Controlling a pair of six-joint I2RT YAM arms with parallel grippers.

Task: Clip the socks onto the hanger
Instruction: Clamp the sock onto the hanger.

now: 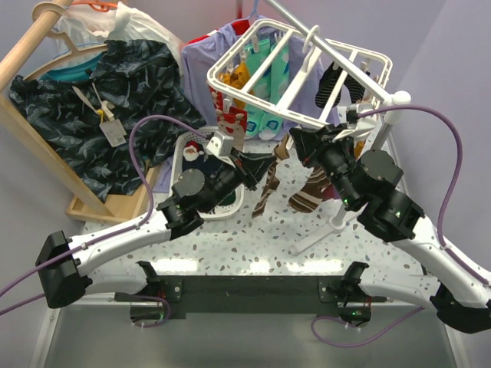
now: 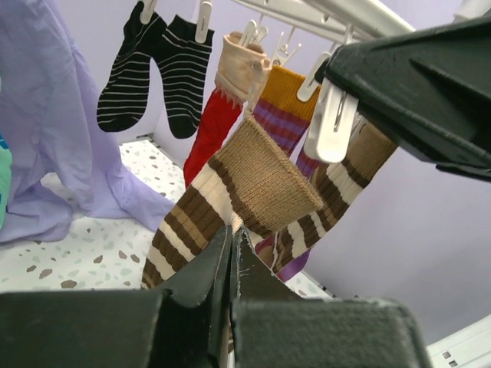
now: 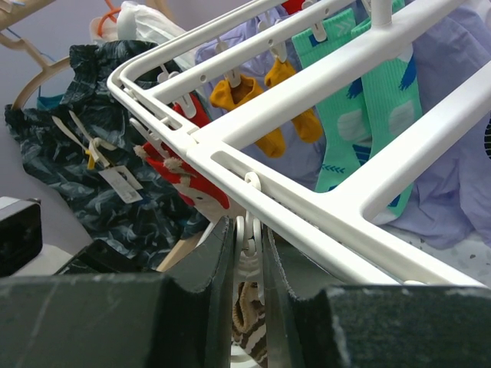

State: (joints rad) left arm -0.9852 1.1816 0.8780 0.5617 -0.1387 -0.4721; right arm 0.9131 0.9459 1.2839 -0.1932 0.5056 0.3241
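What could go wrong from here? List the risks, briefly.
1. The brown striped sock, held by the left end effector, sits below and left of the clip, not between its jaws. If the right end effector lets go now, the clip probably shuts empty.
2. The hanging brown sock and the orange-and-purple sock crowd that clip, so it may bite one of them instead.
3. Pulling the clip could tilt the hanger.

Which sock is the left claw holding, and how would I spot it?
Under the near edge of the white hanger dangle two brown socks with cream stripes. The held sock is the left one, pinched in the left gripper. Its twin hangs from a clip; this one shows none.
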